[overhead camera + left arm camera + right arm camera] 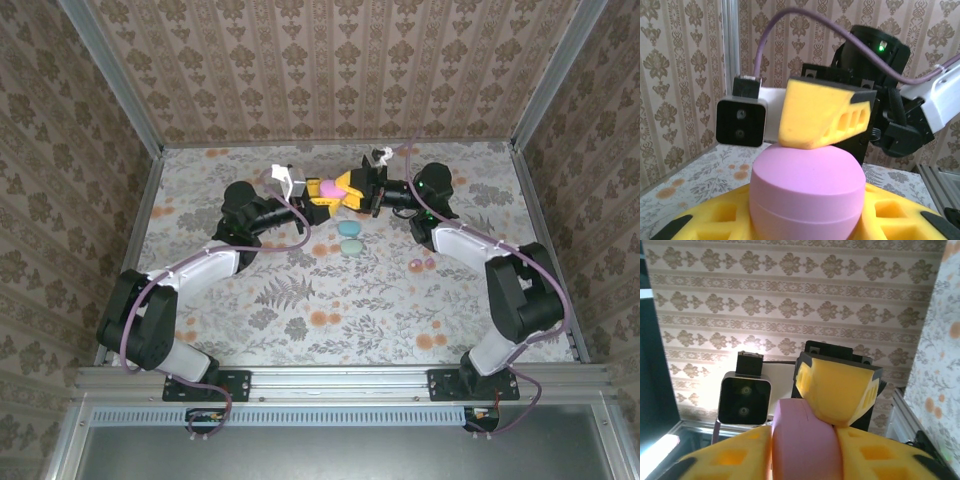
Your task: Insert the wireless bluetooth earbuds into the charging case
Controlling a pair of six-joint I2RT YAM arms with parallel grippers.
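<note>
A pink egg-shaped charging case [807, 185] hangs above the far middle of the table, its lid down with a seam round it. My left gripper [807, 222] is shut on it from the left, yellow fingers [705, 220] on either side. My right gripper [805, 460] is letting go of the same case [805, 440] on the opposite side. In the top view the two grippers [322, 195] [352, 190] meet nose to nose around the case [331, 187]. Two tiny pink earbuds [415, 265] [430, 263] lie on the table by the right arm.
Two pale cyan rounded pieces [348, 228] [351, 246] lie on the floral tabletop [300, 310] just in front of the grippers. Patterned walls close the table in at the back and both sides.
</note>
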